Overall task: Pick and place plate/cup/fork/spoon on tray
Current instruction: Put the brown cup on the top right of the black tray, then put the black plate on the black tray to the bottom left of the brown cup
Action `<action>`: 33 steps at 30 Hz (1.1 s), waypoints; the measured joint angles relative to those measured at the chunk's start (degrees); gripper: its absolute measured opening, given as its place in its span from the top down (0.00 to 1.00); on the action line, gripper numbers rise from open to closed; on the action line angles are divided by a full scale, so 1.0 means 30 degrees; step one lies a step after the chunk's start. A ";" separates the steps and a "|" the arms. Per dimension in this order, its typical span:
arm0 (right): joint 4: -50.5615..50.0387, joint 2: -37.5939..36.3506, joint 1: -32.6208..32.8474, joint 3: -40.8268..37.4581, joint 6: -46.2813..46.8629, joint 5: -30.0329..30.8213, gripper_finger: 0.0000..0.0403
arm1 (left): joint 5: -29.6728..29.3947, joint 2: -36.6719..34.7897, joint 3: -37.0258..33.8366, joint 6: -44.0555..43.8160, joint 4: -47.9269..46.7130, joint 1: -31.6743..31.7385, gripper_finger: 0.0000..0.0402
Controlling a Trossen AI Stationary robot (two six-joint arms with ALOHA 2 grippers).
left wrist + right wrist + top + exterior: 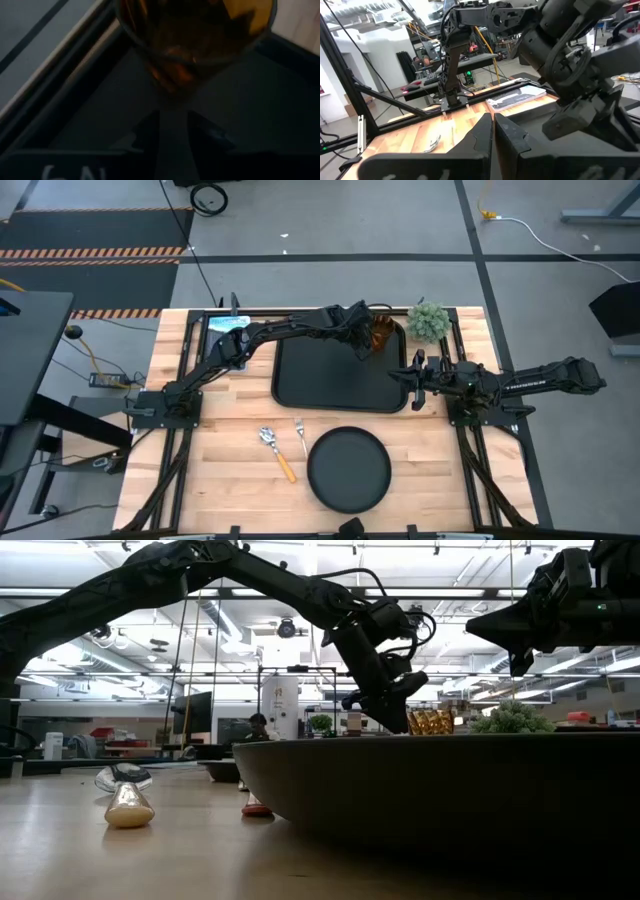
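Observation:
The amber cup [386, 335] stands upright over the far right corner of the black tray [300, 385]. The cup's base is hidden in the low view [432, 721]. My left gripper [370, 340] reaches across the tray and is at the cup's left side [200, 40]. My right gripper [412, 375] is shut and empty above the tray's right rim. The black plate [348, 470] lies on the table near the front edge. The spoon [276, 448] and the fork [300, 432] lie on the wood to its left. My left gripper has its fingers [200, 135] a narrow gap apart, with the cup's near wall [172, 92] in line with that gap. The fingers slant down from the table's left [402, 723]. The cup stands upright. The fingertips are clear of the cup.
A small green potted plant [428, 320] stands just right of the cup, beyond the tray's far right corner. A flat blue-and-white item [225, 323] lies at the table's far left. The plate's rim [450, 790] blocks much of the low view.

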 joint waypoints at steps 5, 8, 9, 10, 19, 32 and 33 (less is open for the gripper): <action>0.0003 0.0000 -0.0007 0.0000 0.0004 0.0003 0.94 | -0.0399 0.0319 -0.0010 -0.0003 0.1495 -0.0322 0.74; 0.0007 0.0000 -0.0007 0.0000 0.0000 0.0000 0.94 | -0.1111 0.0457 0.0034 0.0154 0.2583 -0.0435 0.74; 0.0000 0.0000 -0.0007 0.0000 0.0000 0.0000 0.94 | -0.1134 0.0506 0.0007 0.0252 0.2722 -0.0435 0.74; 0.0000 0.0004 -0.0002 0.0002 0.0005 0.0000 0.94 | -0.1144 0.0555 0.0000 0.0283 0.2911 -0.0428 0.74; 0.0000 0.0000 -0.0007 0.0004 0.0007 0.0000 0.94 | 0.1731 0.0498 0.0004 0.1314 0.0145 -0.0592 0.75; -0.0007 0.0007 -0.0007 0.0005 0.0007 0.0000 0.94 | 0.5139 -0.1563 0.0000 0.5282 -1.2065 -0.3444 0.88; -0.0042 0.0004 0.0000 0.0004 0.0003 -0.0007 0.94 | 0.5136 -0.1576 0.0002 0.5284 -1.2537 -0.3736 0.89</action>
